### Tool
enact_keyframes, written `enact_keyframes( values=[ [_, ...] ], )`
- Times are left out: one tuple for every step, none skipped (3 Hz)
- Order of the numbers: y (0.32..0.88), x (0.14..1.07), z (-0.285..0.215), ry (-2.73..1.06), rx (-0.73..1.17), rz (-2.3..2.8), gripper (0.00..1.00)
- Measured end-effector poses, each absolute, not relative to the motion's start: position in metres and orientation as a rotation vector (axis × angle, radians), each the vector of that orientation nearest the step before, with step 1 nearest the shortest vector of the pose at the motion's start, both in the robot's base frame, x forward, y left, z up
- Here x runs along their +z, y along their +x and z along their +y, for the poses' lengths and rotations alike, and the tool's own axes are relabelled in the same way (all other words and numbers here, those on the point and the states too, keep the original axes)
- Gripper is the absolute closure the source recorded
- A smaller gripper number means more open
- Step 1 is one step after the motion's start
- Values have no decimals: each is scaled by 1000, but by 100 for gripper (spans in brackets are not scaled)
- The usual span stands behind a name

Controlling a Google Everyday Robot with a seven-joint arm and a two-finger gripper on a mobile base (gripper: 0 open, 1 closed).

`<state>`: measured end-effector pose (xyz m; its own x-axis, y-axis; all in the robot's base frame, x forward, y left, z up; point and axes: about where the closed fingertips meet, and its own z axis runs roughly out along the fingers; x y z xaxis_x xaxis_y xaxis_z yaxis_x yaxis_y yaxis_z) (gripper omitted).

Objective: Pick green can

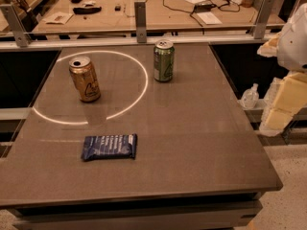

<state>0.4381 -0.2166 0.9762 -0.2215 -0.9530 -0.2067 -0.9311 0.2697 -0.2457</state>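
Near the far edge of the brown table (pixel 192 143), the green metal can (pixel 163 61) is standing free for grasping, while the pale gripper (pixel 285 99), state unclear, is hovering rightward.

Just hanging out at the far right edge: white arm (pixel 296 40) up top, yellowish gripper (pixel 284 102) angled down-left below it.

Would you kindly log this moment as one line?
green can: upright on table, untouched | hand: far right, apart from can
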Motion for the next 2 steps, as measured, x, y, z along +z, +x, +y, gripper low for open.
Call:
enact_keyframes(
  values=[
    [438,976,-217,-1725,-99,2232,0],
    [438,978,-219,-1673,-72,2227,0]
  ],
)
